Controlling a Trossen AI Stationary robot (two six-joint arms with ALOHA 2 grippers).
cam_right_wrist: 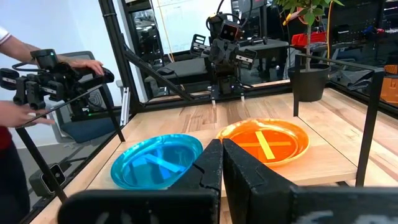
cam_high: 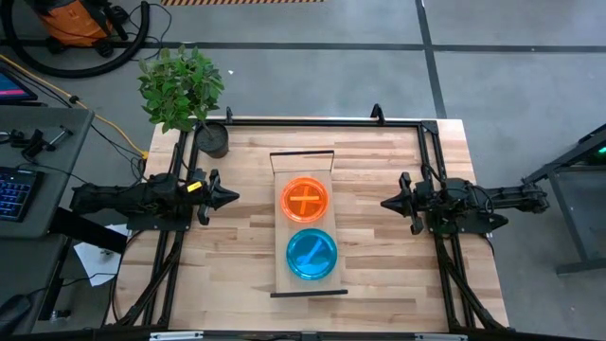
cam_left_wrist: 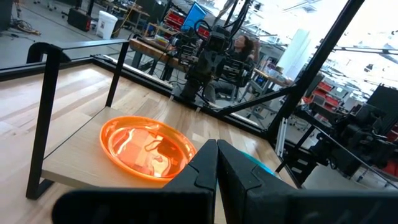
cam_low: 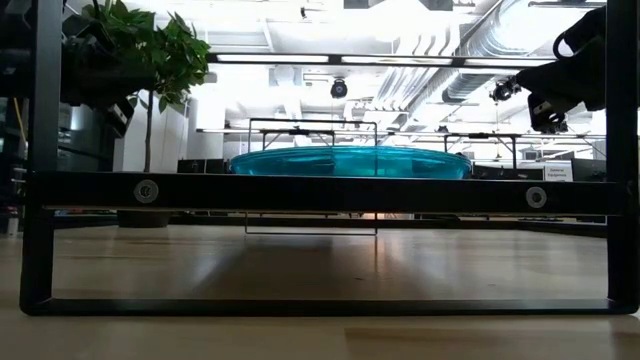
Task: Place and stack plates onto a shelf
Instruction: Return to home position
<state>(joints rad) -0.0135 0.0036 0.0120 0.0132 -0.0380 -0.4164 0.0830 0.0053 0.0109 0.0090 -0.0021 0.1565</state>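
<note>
Hovering either side of shelf [cam_high: 303, 166]: L gripper [cam_high: 227, 197], R gripper [cam_high: 388, 202] pinched closed, empty; orange plates [cam_high: 305, 199], blue plates [cam_high: 311, 254] on it.

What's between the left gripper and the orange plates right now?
In the high view, only bare tabletop and the edge of the shelf lie between the left gripper and the orange plates; nothing stands there.
</note>
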